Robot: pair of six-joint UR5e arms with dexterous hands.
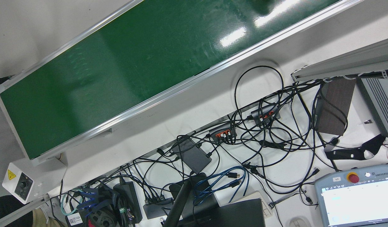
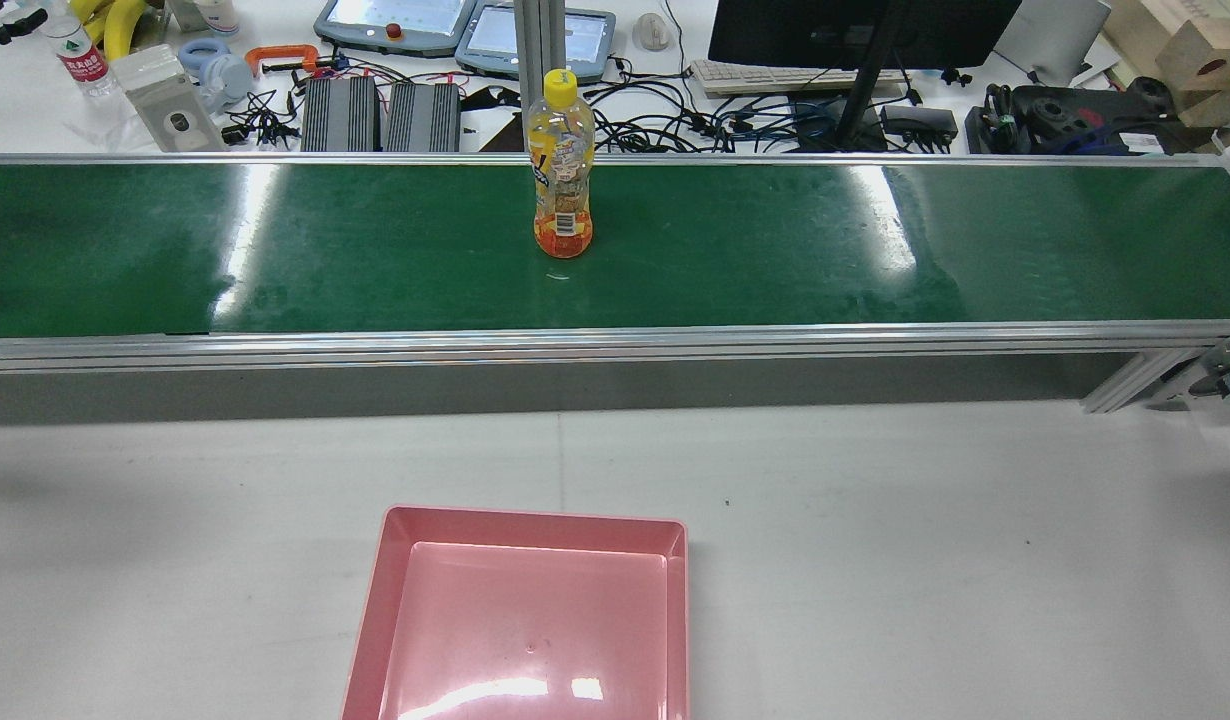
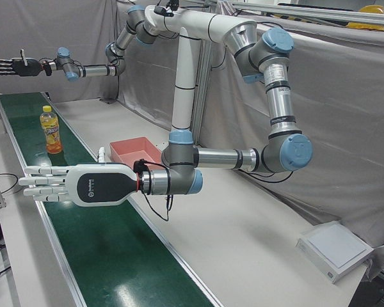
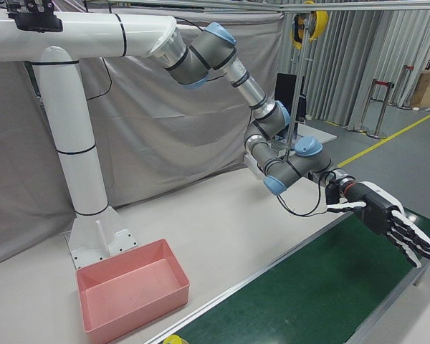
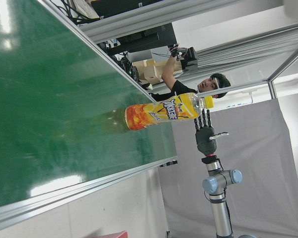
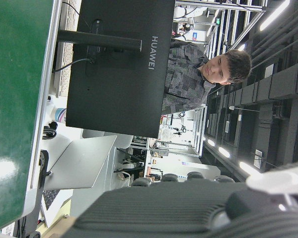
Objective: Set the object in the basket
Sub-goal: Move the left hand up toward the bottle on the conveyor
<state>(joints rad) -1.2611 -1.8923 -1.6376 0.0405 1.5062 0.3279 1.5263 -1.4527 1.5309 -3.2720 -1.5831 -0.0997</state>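
An orange drink bottle (image 2: pixel 562 170) with a yellow cap stands upright on the green conveyor belt (image 2: pixel 825 250). It shows again in the left-front view (image 3: pixel 50 131) and lying sideways in the left hand view (image 5: pixel 164 113). The pink basket (image 2: pixel 535 521) sits on the white table in front of the belt and holds nothing. My left hand (image 3: pixel 70 184) hovers flat over the belt, open, well short of the bottle. My right hand (image 3: pixel 11 66) is open beyond the bottle, fingers spread; the left-front view shows it over the belt's other end (image 4: pixel 387 222).
Behind the belt lie cables (image 1: pixel 260 132), teach pendants (image 2: pixel 395 22), a monitor (image 2: pixel 855 30) and power supplies (image 2: pixel 380 115). A person (image 6: pixel 208 69) stands behind the monitor. The white table (image 2: pixel 925 560) spreads around the basket.
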